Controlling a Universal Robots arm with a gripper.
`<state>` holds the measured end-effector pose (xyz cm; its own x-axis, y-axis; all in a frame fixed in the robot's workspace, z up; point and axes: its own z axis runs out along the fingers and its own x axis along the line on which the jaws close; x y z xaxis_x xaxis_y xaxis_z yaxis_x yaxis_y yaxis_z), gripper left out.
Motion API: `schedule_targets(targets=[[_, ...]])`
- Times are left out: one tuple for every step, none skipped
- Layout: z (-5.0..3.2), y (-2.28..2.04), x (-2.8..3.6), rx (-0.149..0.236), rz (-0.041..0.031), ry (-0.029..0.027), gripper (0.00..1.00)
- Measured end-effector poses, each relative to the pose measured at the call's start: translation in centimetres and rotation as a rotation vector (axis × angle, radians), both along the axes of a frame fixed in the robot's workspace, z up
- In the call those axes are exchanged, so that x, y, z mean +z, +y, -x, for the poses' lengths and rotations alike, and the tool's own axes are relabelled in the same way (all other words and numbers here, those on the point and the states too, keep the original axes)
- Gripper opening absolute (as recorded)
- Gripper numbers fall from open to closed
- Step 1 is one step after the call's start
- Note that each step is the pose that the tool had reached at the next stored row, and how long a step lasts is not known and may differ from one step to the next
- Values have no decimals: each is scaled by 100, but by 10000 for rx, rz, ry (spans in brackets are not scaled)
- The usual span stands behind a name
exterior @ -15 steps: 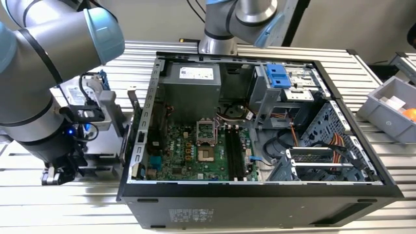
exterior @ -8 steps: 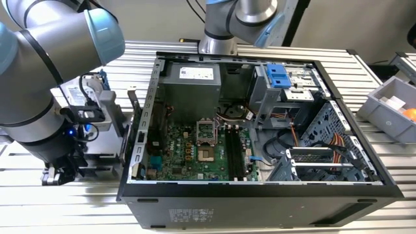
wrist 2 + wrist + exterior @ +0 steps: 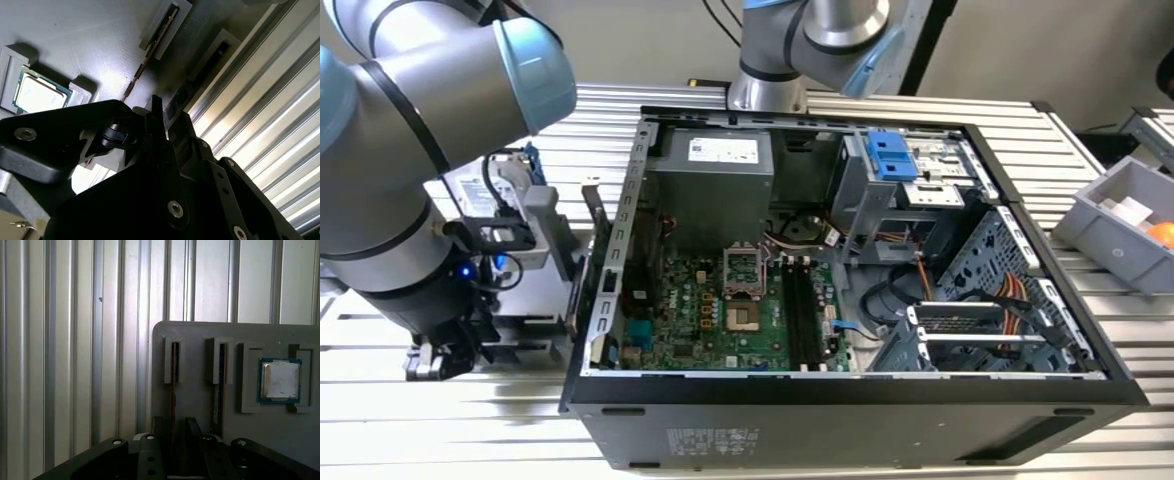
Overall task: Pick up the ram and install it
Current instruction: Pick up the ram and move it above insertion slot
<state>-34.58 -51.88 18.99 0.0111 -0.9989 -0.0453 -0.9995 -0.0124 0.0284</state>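
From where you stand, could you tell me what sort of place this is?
Probably a robot workcell for computer assembly: an open computer case sits on a slatted metal table, and a grey tray holds the ram and a processor.

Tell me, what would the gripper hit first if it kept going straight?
Probably the ram, standing edge-on in the grey holder, lined up with the open gripper; depth is unclear.

The grey tubular arm (image 3: 400, 150) has pale blue joint caps (image 3: 540, 65).
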Motion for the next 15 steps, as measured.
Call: schedule_targets(targets=[[0,0,0,0,1,0,100],[0,0,0,0,3,0,100],[0,0,0,0,5,0,100],[0,0,0,0,7,0,100],[0,0,0,0,10,0,100],[0,0,0,0,11,0,100],[0,0,0,0,13,0,100],[0,0,0,0,15,1,100],[0,0,0,0,16,0,100],[0,0,0,-1,18,0,100],[0,0,0,0,20,0,100],[0,0,0,0,23,0,100],[0,0,0,0,24,0,100],[0,0,0,0,26,1,100],[0,0,0,0,27,-1,100]])
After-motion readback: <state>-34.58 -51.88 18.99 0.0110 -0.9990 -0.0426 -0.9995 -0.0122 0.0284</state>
